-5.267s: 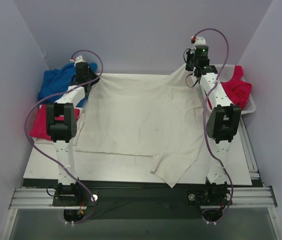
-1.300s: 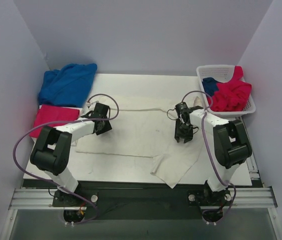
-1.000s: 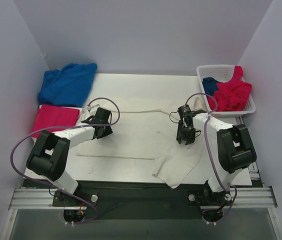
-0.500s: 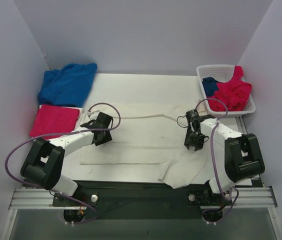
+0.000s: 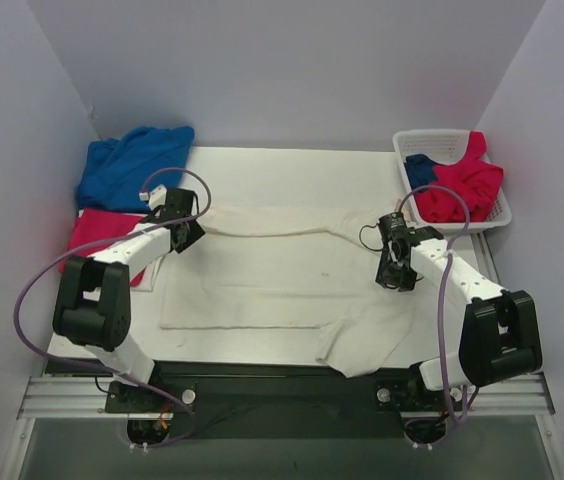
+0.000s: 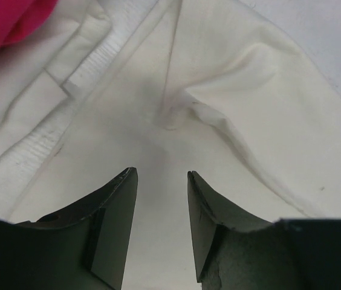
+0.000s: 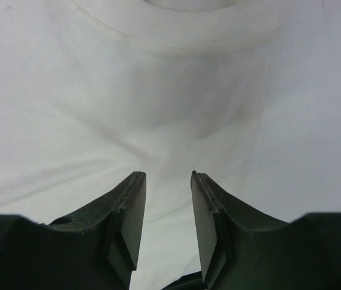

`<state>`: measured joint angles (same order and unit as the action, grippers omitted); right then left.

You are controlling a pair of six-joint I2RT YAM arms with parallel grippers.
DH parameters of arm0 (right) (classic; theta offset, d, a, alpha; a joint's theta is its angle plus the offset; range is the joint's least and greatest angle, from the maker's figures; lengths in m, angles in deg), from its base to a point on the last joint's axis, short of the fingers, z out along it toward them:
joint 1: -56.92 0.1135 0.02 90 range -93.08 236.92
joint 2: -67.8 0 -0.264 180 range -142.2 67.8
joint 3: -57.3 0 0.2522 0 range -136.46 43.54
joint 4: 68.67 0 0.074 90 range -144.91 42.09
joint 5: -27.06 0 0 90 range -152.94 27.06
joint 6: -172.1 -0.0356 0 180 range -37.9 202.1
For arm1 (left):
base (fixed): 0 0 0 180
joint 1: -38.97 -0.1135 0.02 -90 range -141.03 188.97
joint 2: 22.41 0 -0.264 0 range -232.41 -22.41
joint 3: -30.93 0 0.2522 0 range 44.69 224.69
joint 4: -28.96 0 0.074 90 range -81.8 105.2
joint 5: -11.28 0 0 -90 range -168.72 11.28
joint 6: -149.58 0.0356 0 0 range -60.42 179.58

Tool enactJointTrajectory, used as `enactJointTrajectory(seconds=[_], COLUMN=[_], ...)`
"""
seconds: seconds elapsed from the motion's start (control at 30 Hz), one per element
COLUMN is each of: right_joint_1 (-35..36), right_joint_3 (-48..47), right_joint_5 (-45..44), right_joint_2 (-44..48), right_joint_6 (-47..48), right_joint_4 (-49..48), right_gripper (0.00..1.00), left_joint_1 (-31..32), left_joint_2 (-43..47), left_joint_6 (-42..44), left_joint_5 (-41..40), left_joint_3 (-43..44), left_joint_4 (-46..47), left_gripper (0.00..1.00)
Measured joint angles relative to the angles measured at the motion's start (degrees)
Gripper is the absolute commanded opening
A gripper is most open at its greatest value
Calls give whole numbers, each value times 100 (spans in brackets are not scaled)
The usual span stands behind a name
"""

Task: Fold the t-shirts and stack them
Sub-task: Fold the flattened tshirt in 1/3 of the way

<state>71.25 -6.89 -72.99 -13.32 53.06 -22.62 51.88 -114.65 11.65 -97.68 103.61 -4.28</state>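
Black plastic fingers (image 6: 113, 223) of left gripper (image 6: 161, 181) parted to a middling gap, nothing between them, hovering over soft creased cream-white t-shirt (image 5: 282, 285) beside its ribbed band (image 6: 34, 148); right gripper (image 7: 167, 181) likewise half-spread and empty above smooth cloth at the shirt's right side. Shirt folded into a flat band mid-table (image 5: 292, 165), one flap trailing to the near edge. Farther left, flat crimson-pink shirt (image 5: 92, 240) and rumpled royal blue shirt (image 5: 127, 165); far right, white lattice basket (image 5: 427, 140) with bunched crimson cloth (image 5: 467, 185) and blue cloth (image 5: 419, 170).
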Motion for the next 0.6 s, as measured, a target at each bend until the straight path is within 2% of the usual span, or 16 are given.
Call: enactJointTrajectory(seconds=[0.2, 0.6], right_joint_1=[-2, -4], right_joint_3=[-74, -76], right_joint_5=[-33, -66], right_joint_2=[0, -28], right_joint_6=[13, 9], right_joint_4=[24, 24], right_gripper=[36, 35], left_joint_1=[-2, -37], left_joint_2=[-966, -1373], left_joint_6=[-260, -219], left_joint_5=[157, 48], left_joint_3=[74, 570], left_joint_4=[448, 686], left_gripper=[49, 48])
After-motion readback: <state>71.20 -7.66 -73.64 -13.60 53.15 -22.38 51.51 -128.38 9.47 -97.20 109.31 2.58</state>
